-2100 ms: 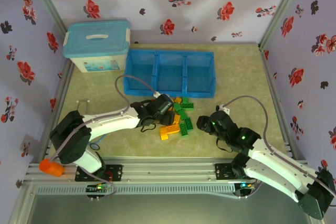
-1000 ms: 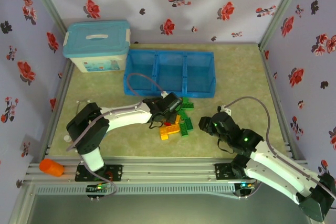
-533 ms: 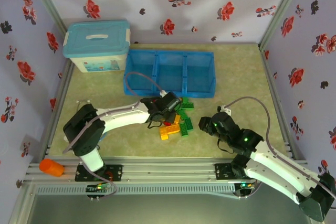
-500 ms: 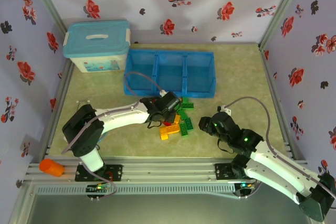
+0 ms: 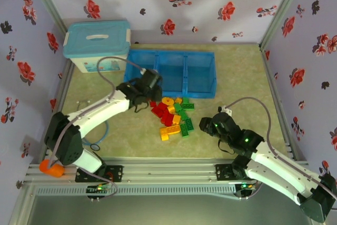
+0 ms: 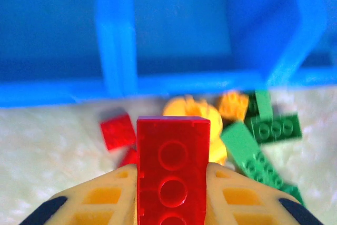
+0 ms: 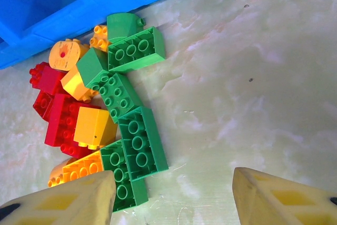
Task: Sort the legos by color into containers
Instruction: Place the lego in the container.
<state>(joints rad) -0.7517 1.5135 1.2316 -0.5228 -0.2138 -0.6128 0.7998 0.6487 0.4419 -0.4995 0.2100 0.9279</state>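
Layout relative to tray (image 5: 200, 94), on counter (image 5: 242, 77).
Lego pile (image 5: 174, 117) just before its front wall; box (image 5: 97, 46) beside its left end; left claw (image 6: 172, 185) with brick (image 6: 172, 146) before front wall, leftward.

No text, brand or number legible to me; sticker (image 5: 103, 66) on the white storage box (image 5: 97, 46) too blurred to read.

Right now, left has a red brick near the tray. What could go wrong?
1. The red brick faces the tray's front wall; carried low, it may clip it.
2. A divider lies nearly ahead, so a release could land astride it.
3. The right gripper hangs open by the pile; both arms could meet there.
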